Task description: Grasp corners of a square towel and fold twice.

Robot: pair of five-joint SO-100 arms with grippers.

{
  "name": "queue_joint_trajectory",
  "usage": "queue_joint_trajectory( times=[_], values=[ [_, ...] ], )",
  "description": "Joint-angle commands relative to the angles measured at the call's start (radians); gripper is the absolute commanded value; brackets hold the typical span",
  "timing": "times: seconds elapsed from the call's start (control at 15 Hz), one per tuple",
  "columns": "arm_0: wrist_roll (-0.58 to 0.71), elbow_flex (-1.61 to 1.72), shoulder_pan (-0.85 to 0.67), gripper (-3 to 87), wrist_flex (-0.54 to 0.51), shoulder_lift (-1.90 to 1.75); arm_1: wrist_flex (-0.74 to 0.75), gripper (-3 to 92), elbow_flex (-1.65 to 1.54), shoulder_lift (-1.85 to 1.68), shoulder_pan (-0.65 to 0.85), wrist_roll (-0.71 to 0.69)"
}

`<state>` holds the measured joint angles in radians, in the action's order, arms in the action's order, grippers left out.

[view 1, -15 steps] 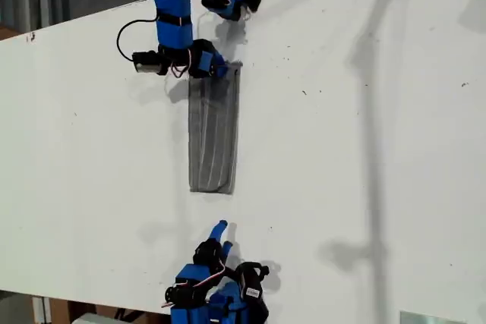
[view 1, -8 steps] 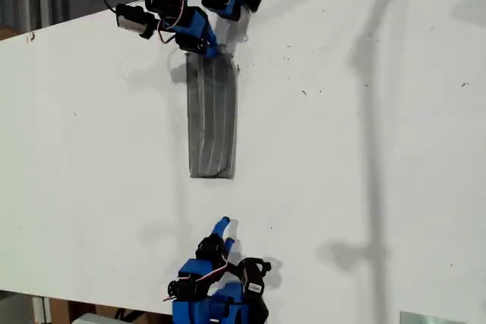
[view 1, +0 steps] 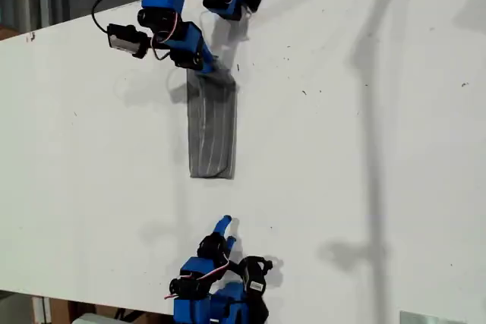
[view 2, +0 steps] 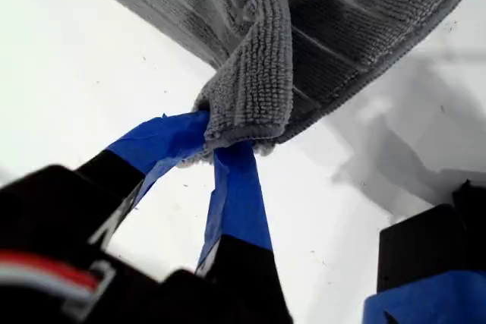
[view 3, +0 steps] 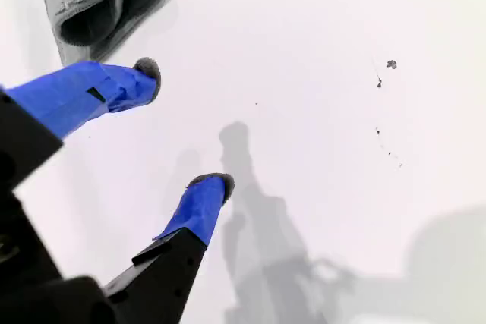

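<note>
One towel (view 2: pixel 326 28) end pinched in first tool (view 2: pixel 216 149).

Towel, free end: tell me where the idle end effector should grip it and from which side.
Grip the towel at its free short end, the one facing my second end effector, which is open over bare table. That end is a rolled fold lying flat, so come in low along the strip's length. My first end effector pinches the far end.
</note>
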<state>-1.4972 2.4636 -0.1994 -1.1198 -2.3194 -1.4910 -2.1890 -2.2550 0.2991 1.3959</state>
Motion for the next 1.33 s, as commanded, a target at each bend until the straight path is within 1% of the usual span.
queue_joint_trajectory(
  times=[0.0,0.07,0.2,0.27,0.47,0.53,0.67,0.87,1.0,1.2,1.27],
  values=[
    [-0.003,-0.009,0.012,24.4,0.017,-0.002,0.064,-0.1,-0.146,-0.127,0.005,0.078],
    [-0.003,-0.012,0.012,24.4,0.020,0.000,0.077,1.5,-0.207,-0.193,0.008,0.112],
    [-0.003,-0.023,0.015,24.4,0.020,0.002,0.069,8.8,-0.325,-0.370,0.006,0.209],
    [-0.003,-0.026,0.017,24.4,0.020,0.003,0.051,14.1,-0.365,-0.448,0.005,0.239],
    [0.005,-0.064,0.025,24.4,0.020,0.031,0.011,30.3,-0.408,-0.546,0.018,0.278],
    [0.006,-0.078,0.028,24.4,0.015,0.041,-0.003,33.3,-0.414,-0.551,0.025,0.287],
    [0.006,-0.083,0.032,24.4,0.009,0.044,-0.023,34.9,-0.436,-0.589,0.014,0.298],
    [0.006,-0.083,0.034,24.4,0.002,0.044,0.006,34.2,-0.391,-0.402,0.035,0.304],
    [0.006,-0.083,0.038,24.4,-0.005,0.044,-0.003,33.7,-0.370,-0.347,0.037,0.298],
    [0.023,-0.084,0.038,24.4,0.020,0.049,0.025,34.6,-0.282,-0.038,0.097,0.235],
    [0.026,-0.091,0.037,24.4,0.026,0.058,0.008,34.8,-0.245,0.009,0.124,0.212]
  ],
)
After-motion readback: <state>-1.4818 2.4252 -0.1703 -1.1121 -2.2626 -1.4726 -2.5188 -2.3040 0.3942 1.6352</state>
